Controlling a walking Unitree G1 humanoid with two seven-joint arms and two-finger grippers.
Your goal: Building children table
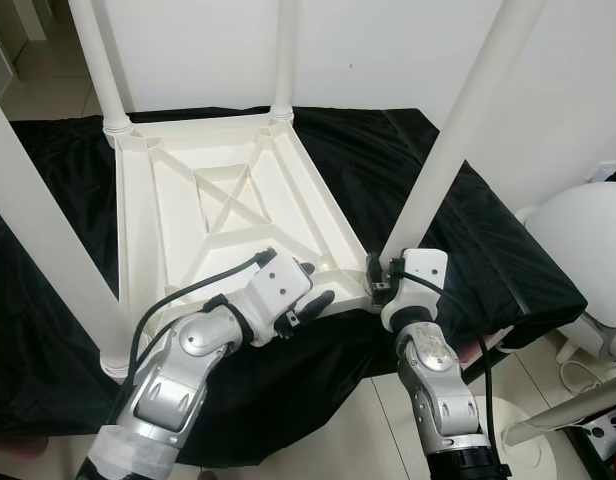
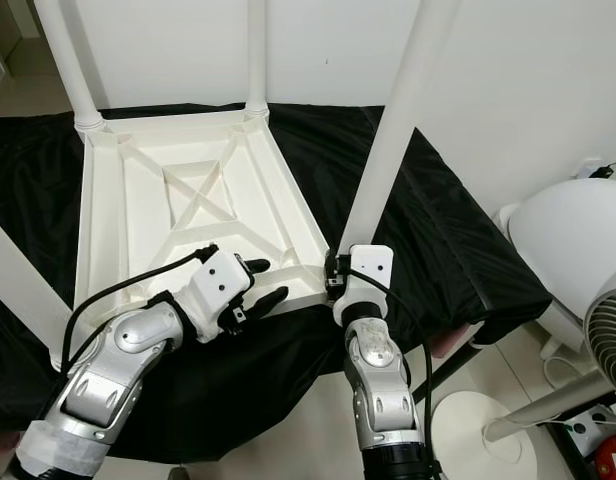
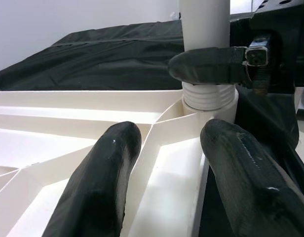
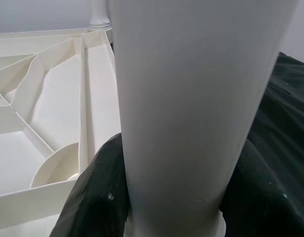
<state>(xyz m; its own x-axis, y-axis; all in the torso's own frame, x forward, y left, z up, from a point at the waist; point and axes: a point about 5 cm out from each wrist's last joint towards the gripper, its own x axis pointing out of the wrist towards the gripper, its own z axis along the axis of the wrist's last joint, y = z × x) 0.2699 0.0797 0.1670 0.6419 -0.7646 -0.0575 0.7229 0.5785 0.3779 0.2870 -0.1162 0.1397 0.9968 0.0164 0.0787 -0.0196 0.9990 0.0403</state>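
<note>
Tabletop [image 1: 228, 200] lies upside down on black cloth [image 1: 468, 230], four legs seated. Right gripper [image 1: 376, 283] clenches the 4 o'clock leg [image 1: 458, 130]; left gripper [image 1: 310, 290], fingers apart, straddles the near rim. Likely final tightening remains.

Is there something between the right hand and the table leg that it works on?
No. The right hand is already closed around the near-right leg just above its socket in the upturned tabletop, so nothing visible blocks it.

Home interior: white wall [image 1: 388, 50], pale tiled floor [image 1: 48, 95], standing fan [image 2: 598, 330], black cloth [image 2: 438, 250] spread out.
</note>
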